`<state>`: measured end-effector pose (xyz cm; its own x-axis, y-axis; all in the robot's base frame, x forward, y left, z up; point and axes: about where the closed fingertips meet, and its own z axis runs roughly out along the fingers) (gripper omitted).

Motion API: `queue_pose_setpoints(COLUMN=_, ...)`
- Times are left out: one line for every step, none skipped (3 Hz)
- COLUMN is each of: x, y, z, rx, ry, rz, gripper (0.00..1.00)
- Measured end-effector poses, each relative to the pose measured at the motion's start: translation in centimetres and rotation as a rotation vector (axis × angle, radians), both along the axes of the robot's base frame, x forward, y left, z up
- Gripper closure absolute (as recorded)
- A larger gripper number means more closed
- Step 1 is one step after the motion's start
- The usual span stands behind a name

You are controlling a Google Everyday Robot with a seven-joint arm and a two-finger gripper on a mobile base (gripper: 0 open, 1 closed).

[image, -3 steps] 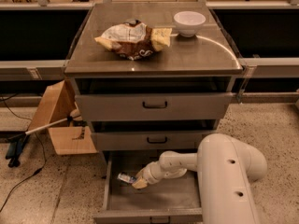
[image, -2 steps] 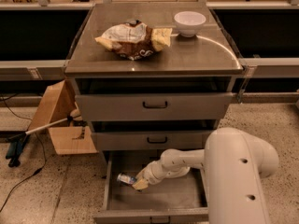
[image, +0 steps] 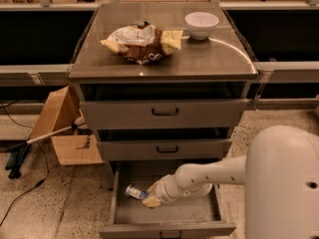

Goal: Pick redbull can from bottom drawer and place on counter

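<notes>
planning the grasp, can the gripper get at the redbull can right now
Probably yes: the bottom drawer is open, nothing covers the redbull can, and the gripper is inside, right beside it.

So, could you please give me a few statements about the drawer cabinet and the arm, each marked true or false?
1. The bottom drawer is pulled open. True.
2. The redbull can stands upright on the counter. False: it lies on its side inside the bottom drawer, toward the left.
3. The pincer is down inside the bottom drawer, right at the redbull can. True.
4. The white bowl sits in the middle drawer. False: it rests on the counter, to the right of the snack bag.
</notes>
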<state>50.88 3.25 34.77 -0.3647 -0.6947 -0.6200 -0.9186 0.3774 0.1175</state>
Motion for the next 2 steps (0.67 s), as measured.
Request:
queue_pose_setpoints(x=-5.29, y=-0.98, z=3.58, rx=-0.047, ry=-0.032, rz=-0.012, gripper=1.0)
queue_pose_setpoints(x=-5.11, y=-0.71, z=3.88, rx=-0.044, ry=-0.035, rz=-0.004, gripper=1.0)
